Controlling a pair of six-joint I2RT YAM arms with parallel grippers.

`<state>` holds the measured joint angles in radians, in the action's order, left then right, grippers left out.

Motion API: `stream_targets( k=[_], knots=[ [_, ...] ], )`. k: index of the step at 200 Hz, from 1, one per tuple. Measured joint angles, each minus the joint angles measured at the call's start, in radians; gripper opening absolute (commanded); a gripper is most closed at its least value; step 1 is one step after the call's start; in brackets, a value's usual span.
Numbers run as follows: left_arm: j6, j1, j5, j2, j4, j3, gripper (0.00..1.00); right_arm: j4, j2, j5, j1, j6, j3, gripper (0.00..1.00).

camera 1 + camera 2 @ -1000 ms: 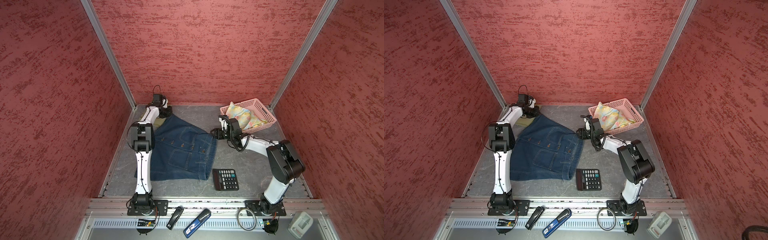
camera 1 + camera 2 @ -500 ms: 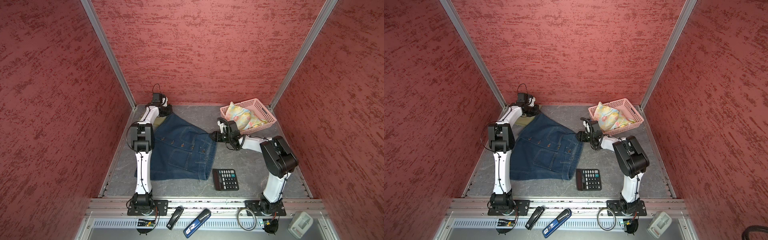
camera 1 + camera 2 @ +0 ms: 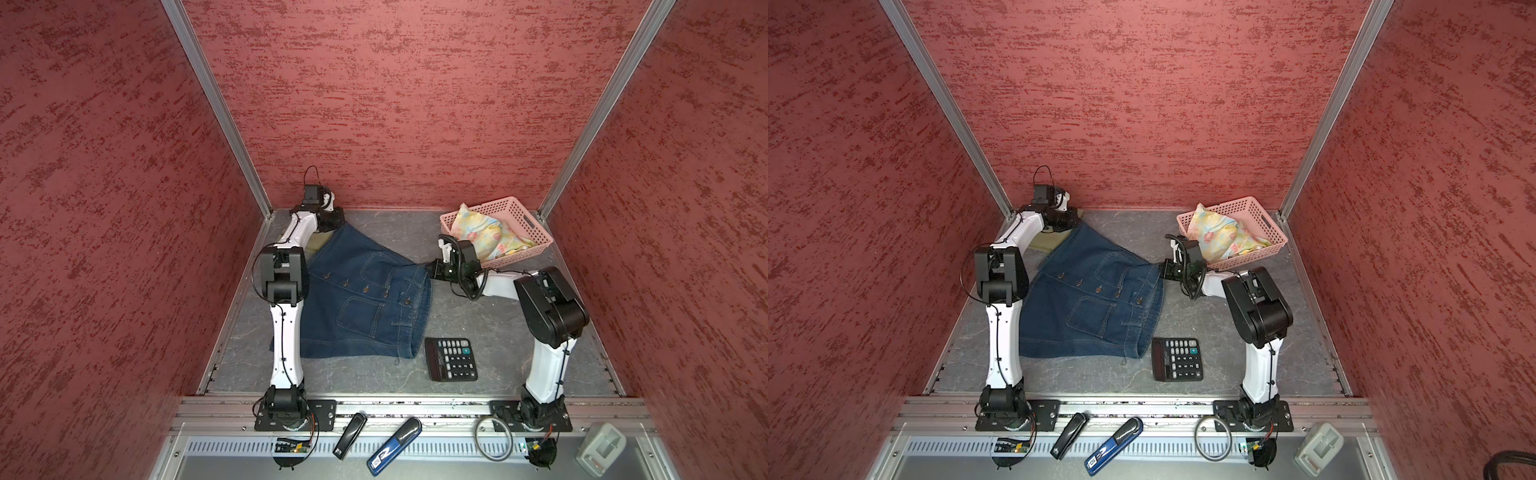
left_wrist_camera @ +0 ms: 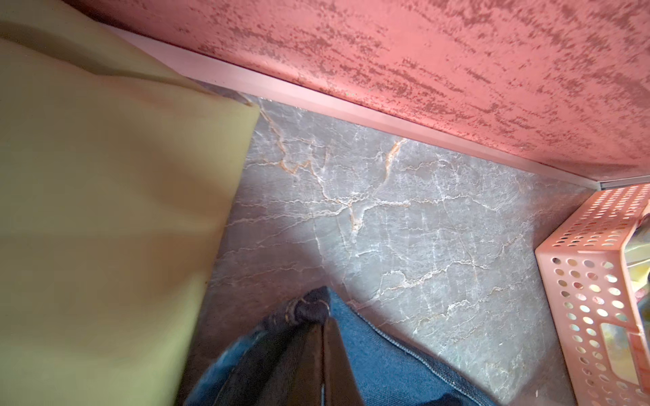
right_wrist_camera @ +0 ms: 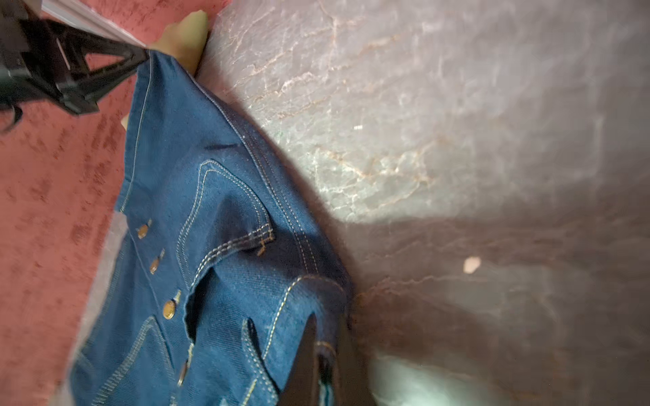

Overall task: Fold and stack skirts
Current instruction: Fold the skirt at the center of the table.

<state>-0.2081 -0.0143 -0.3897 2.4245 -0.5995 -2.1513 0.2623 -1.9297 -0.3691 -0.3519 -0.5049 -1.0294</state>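
The dark blue denim skirt [image 3: 365, 307] [image 3: 1096, 307] lies spread on the grey table. At the far left corner my left gripper [image 3: 341, 223] [image 3: 1077, 222] [image 4: 322, 323] is shut on its hem corner [image 4: 309, 309]. My right gripper [image 3: 428, 266] [image 3: 1163, 270] [image 5: 325, 337] is shut on the waistband corner, denim [image 5: 211, 246] pinched between its fingers. An olive-green skirt [image 3: 318, 241] [image 4: 105, 211] lies partly under the denim by the left wall. The pastel floral skirt [image 3: 490, 237] [image 3: 1225, 237] sits bunched in the basket.
The pink perforated basket [image 3: 528, 220] [image 4: 580, 281] stands at the far right, just behind my right wrist. A black calculator [image 3: 452, 358] lies next to the denim's near right corner. Small tools and a ring [image 3: 493, 442] lie on the front rail.
My right gripper has closed on the denim skirt's waistband corner after reaching slightly toward it. The left gripper has stayed shut on the hem corner.
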Motion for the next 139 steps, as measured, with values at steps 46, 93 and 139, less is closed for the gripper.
stream_targets(
  k=[46,93,139],
  knots=[
    [-0.043,-0.057,-0.037,-0.067,0.04,0.051,0.0,0.013,0.022,0.003,0.038,0.062,-0.019,0.0],
    [-0.058,-0.093,-0.064,-0.148,0.077,0.109,0.0,0.027,0.022,-0.027,0.053,0.144,-0.083,0.0],
    [-0.09,-0.114,-0.08,-0.219,0.128,0.211,0.0,0.021,0.023,-0.048,0.055,0.247,-0.164,0.02]
  ],
)
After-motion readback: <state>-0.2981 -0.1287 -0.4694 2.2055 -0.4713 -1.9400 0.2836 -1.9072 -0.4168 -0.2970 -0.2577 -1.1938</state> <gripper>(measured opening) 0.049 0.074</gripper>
